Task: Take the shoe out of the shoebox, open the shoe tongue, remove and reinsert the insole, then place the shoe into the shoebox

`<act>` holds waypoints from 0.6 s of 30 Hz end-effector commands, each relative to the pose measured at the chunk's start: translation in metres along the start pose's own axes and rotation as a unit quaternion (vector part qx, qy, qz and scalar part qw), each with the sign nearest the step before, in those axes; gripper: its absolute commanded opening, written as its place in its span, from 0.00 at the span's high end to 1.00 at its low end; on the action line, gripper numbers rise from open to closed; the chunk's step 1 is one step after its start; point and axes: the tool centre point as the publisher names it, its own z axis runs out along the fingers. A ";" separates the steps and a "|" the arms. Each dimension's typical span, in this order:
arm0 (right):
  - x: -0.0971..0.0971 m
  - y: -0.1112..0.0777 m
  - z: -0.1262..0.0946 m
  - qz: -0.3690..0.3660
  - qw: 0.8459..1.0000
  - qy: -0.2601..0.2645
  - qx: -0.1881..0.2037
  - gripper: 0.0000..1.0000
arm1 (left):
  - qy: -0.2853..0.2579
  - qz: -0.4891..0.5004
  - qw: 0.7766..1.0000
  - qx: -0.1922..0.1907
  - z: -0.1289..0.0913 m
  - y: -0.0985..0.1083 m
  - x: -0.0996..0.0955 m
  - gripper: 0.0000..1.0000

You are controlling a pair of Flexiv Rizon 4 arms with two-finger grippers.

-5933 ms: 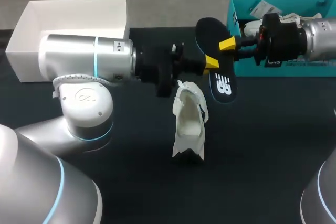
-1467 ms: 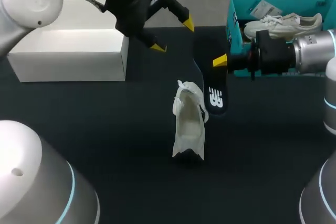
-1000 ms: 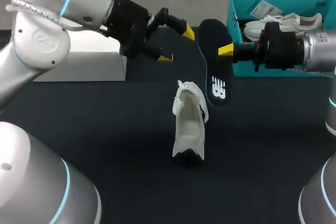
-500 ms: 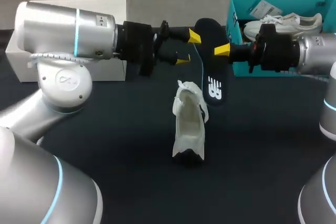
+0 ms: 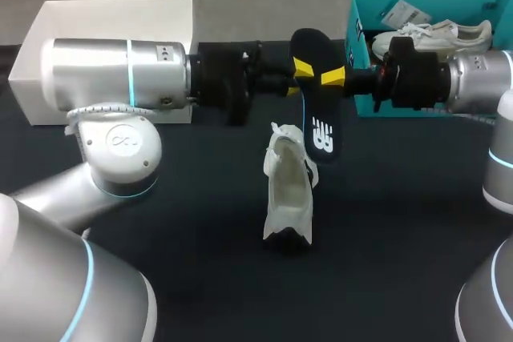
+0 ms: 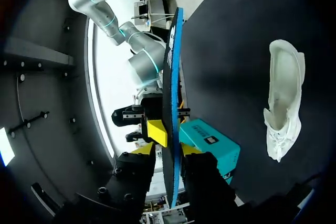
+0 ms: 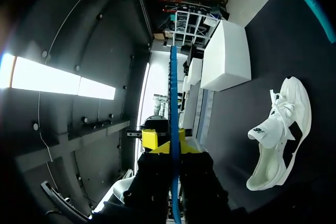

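A dark insole (image 5: 319,110) with a blue edge hangs upright above the black table, behind the white shoe (image 5: 287,194) that stands on its sole at the middle. My right gripper (image 5: 333,78) is shut on the insole from the right. My left gripper (image 5: 303,70) comes in from the left, its yellow tips pressed on both faces of the insole's upper part. In the left wrist view the insole (image 6: 170,103) stands edge-on between my left gripper's (image 6: 170,142) tips, the shoe (image 6: 283,103) off to one side. In the right wrist view the insole (image 7: 172,103) is clamped edge-on in the right gripper (image 7: 172,142), the shoe (image 7: 275,140) beside it.
A white open box (image 5: 28,98) stands at the back left behind my left arm. A teal shoebox (image 5: 357,22) at the back right holds another white shoe (image 5: 433,36). The same teal box (image 6: 210,140) and white box (image 7: 228,59) show in the wrist views.
My left arm has swung in from the back left to the insole, and its fingers have narrowed onto it. The right gripper kept its hold, tilting the insole a little.
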 end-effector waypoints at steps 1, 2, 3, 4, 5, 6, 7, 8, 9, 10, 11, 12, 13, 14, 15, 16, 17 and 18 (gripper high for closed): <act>0.000 -0.002 0.001 0.000 1.000 -0.001 -0.001 1.00 | -0.006 -0.004 1.000 -0.009 0.006 -0.003 0.003 0.87; 0.000 -0.002 0.001 0.000 1.000 -0.001 -0.001 1.00 | -0.006 -0.004 1.000 -0.009 0.006 -0.003 0.003 0.90; 0.000 -0.002 0.001 0.000 1.000 0.000 0.000 1.00 | -0.006 -0.004 1.000 -0.009 0.007 -0.003 0.004 0.94; 0.000 -0.003 0.001 0.000 1.000 0.000 0.000 1.00 | -0.006 -0.005 1.000 -0.009 0.007 -0.003 0.004 0.97; 0.001 -0.003 0.002 0.000 1.000 0.000 0.001 1.00 | -0.006 -0.005 1.000 -0.009 0.008 -0.004 0.004 1.00; 0.001 -0.003 0.002 0.000 1.000 0.000 0.002 1.00 | -0.004 -0.008 1.000 -0.010 0.008 -0.004 0.005 1.00; 0.001 -0.003 0.002 -0.001 1.000 0.000 0.002 1.00 | -0.003 -0.009 1.000 -0.010 0.009 -0.004 0.005 1.00; 0.002 -0.004 0.002 -0.001 1.000 0.000 0.002 1.00 | -0.001 -0.011 1.000 -0.010 0.009 -0.004 0.006 1.00; 0.002 -0.004 0.002 -0.002 1.000 0.000 0.003 1.00 | 0.002 -0.012 1.000 -0.009 0.010 -0.005 0.007 1.00; 0.002 -0.005 0.001 -0.004 1.000 0.001 0.003 1.00 | 0.003 -0.014 1.000 -0.009 0.010 -0.005 0.007 1.00; 0.002 -0.006 0.000 -0.005 1.000 0.001 0.002 0.96 | 0.005 -0.021 1.000 -0.008 0.010 -0.005 0.007 1.00; 0.002 -0.007 -0.002 -0.002 1.000 -0.002 0.001 0.18 | 0.008 -0.031 0.999 -0.007 0.009 -0.005 0.007 1.00; 0.001 -0.009 -0.006 -0.002 1.000 -0.006 -0.001 0.00 | 0.008 -0.037 0.999 -0.007 0.008 -0.006 0.007 1.00; 0.000 -0.012 -0.011 0.000 1.000 -0.012 -0.005 0.00 | 0.011 -0.039 0.999 -0.005 0.007 -0.006 0.007 1.00; -0.001 -0.015 -0.018 0.004 1.000 -0.020 -0.011 0.00 | 0.013 -0.047 0.999 0.001 0.005 -0.006 0.007 1.00; -0.002 -0.018 -0.025 0.010 0.999 -0.030 -0.017 0.00 | 0.014 -0.053 0.999 0.003 0.003 -0.006 0.007 1.00; -0.003 -0.021 -0.032 0.014 0.999 -0.040 -0.022 0.00 | 0.016 -0.062 0.998 0.006 0.001 -0.006 0.007 1.00; -0.002 -0.024 -0.039 0.018 0.998 -0.049 -0.028 0.00 | 0.019 -0.072 0.997 0.008 0.000 -0.007 0.007 1.00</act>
